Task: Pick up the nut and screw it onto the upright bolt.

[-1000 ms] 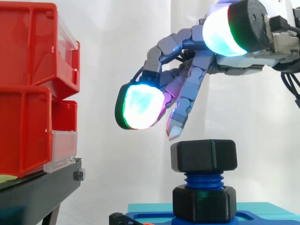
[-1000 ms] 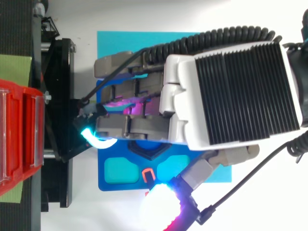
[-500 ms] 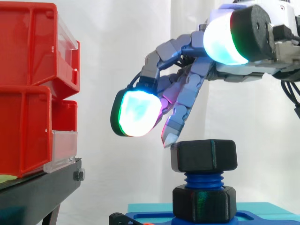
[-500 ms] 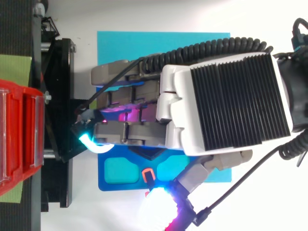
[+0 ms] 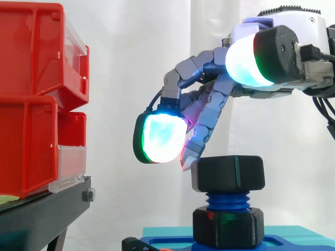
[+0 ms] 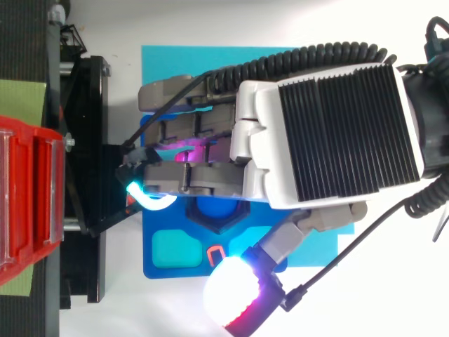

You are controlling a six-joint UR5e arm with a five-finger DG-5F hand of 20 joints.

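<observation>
The nut point(image 5: 227, 173) is black, the bolt point(image 5: 226, 200) blue, the bins point(image 5: 31, 99) red, the mat point(image 6: 168, 62) cyan.

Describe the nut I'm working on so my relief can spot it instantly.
Right of the red bins, a blue threaded bolt stands upright on a blue base. The nut is the black hexagonal block capping the bolt, just below the hand; a second black nut sits lower, at the bolt's foot.

nut point(image 5: 227, 173): black hex, level, threaded on bolt top | bolt point(image 5: 226, 200): blue, upright, threads showing below nut
</observation>
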